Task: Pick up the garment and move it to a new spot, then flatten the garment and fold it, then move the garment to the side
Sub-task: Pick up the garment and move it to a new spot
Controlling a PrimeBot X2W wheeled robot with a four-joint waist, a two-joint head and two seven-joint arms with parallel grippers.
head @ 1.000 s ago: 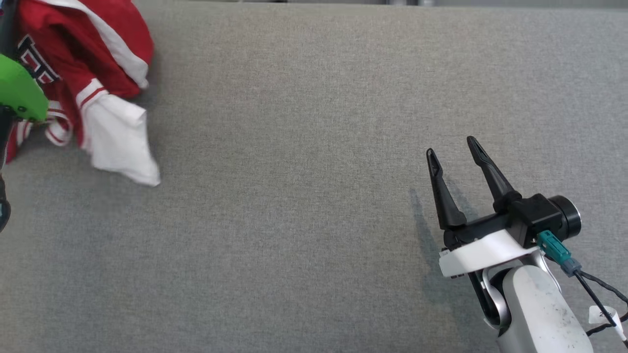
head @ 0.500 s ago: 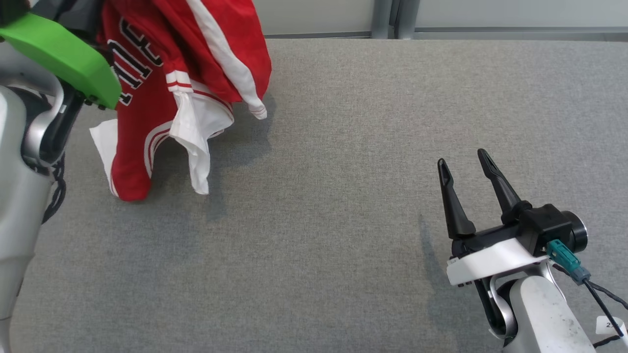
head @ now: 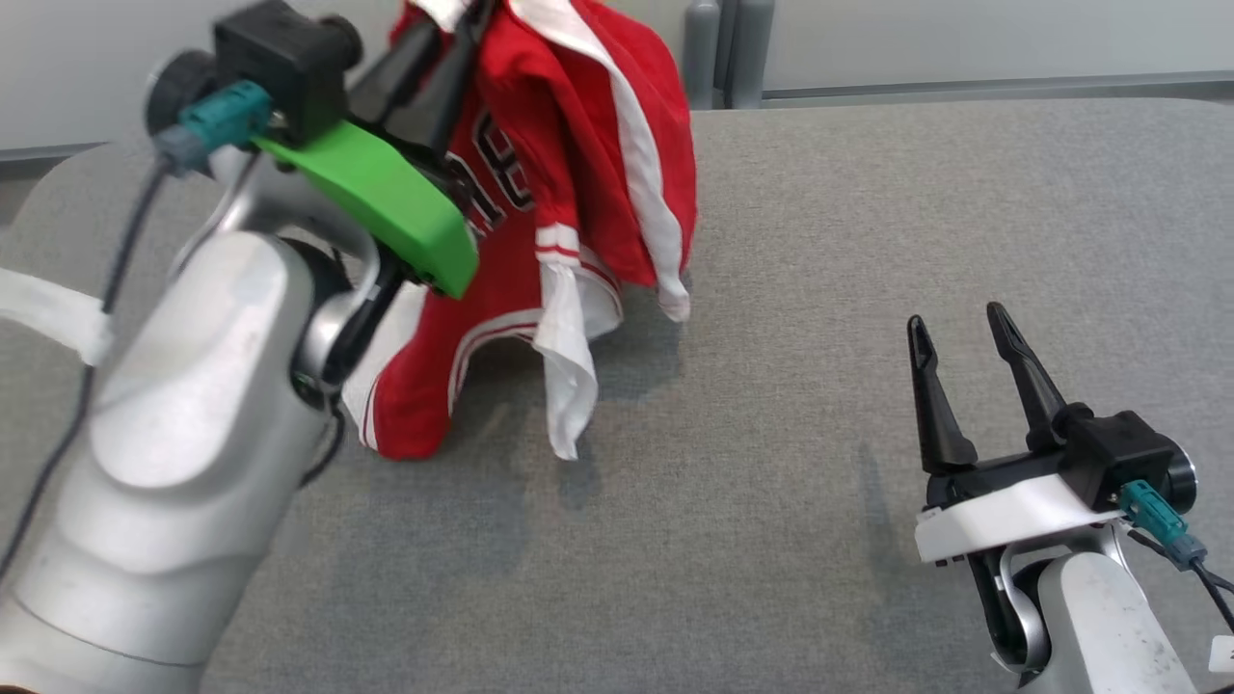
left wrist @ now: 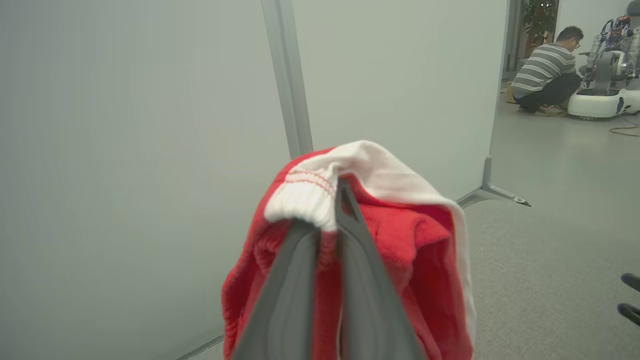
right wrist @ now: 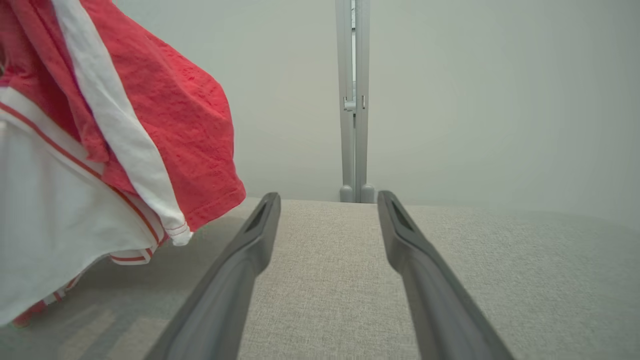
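**A:** Head view first. Where is the garment?

**B:** The red-and-white garment (head: 588,145) hangs bunched above the far left part of the grey table (head: 868,241). The left gripper (head: 465,21) has its jaws pressed together on the top of the cloth. The lowest red fold and a white flap reach down to the table top.

**A:** And the other arm?

**B:** The right gripper (head: 955,316) is over the near right part of the table, its jaws spread with nothing between them. It is well apart from the garment.

**A:** Left wrist view?

**B:** The two dark fingers (left wrist: 360,280) pinch a white ribbed edge, and red cloth drapes down on both sides of them. A pale partition (left wrist: 150,150) stands behind. Well beyond the table, a person (left wrist: 545,75) in a striped top crouches on the floor beside another robot (left wrist: 602,95).

**A:** Right wrist view?

**B:** The spread jaws lie low over the table top. The garment hangs over the left part of the table, its white and red hems close to the surface. At the table's far edge a grey post (right wrist: 354,100) stands in line with the gap between the jaws.
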